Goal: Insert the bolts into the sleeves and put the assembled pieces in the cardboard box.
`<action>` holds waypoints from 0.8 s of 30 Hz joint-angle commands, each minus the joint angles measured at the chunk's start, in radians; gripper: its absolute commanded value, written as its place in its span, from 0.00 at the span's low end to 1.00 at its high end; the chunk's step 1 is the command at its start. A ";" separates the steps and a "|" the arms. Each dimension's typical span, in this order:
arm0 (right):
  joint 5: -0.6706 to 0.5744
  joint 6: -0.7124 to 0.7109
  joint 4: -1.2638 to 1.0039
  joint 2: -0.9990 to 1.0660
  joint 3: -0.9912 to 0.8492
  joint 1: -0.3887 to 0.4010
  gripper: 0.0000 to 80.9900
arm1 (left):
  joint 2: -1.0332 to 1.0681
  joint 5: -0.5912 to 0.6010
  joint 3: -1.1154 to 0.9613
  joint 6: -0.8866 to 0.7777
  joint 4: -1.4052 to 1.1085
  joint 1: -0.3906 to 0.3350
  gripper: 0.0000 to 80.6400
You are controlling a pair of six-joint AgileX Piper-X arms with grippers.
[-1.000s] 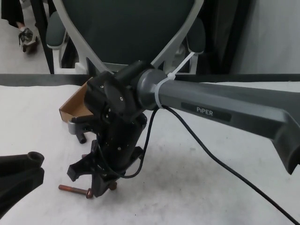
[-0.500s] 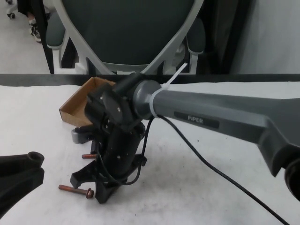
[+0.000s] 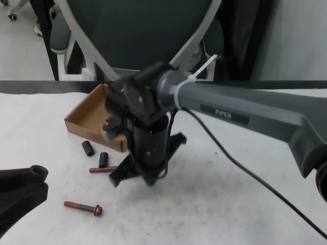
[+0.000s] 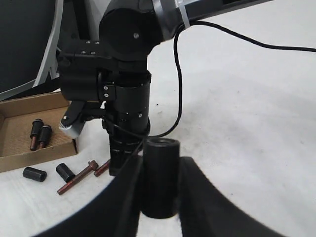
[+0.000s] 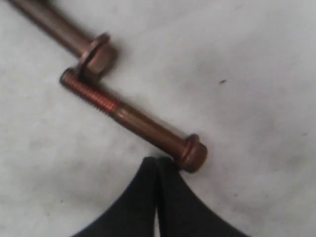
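From up high, the right gripper (image 3: 149,179) has moved off the near bolt (image 3: 82,206) to a far bolt (image 3: 102,169) by the cardboard box (image 3: 94,137).

Close by, in the left wrist view, the left gripper (image 4: 160,197) pinches a black sleeve (image 4: 159,165), standing up.

Under the right wrist, the fingers (image 5: 143,197) are pressed together and empty, beside a copper bolt (image 5: 133,118). It has not grabbed a bolt yet.

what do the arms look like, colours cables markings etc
The right arm is a grey link with a dark plate of pale lettering, a white zip tie round it and a black cable hanging from its black wrist. The right tool and left tool are black.
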 commanded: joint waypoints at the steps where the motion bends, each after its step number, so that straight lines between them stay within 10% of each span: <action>1: 0.042 -0.023 -0.027 -0.021 -0.063 -0.002 0.00 | -0.007 0.001 0.001 0.002 -0.017 -0.001 0.01; 24: -0.053 0.022 -0.004 -0.026 -0.161 -0.001 0.00 | -0.007 0.001 0.001 0.002 -0.020 -0.001 0.01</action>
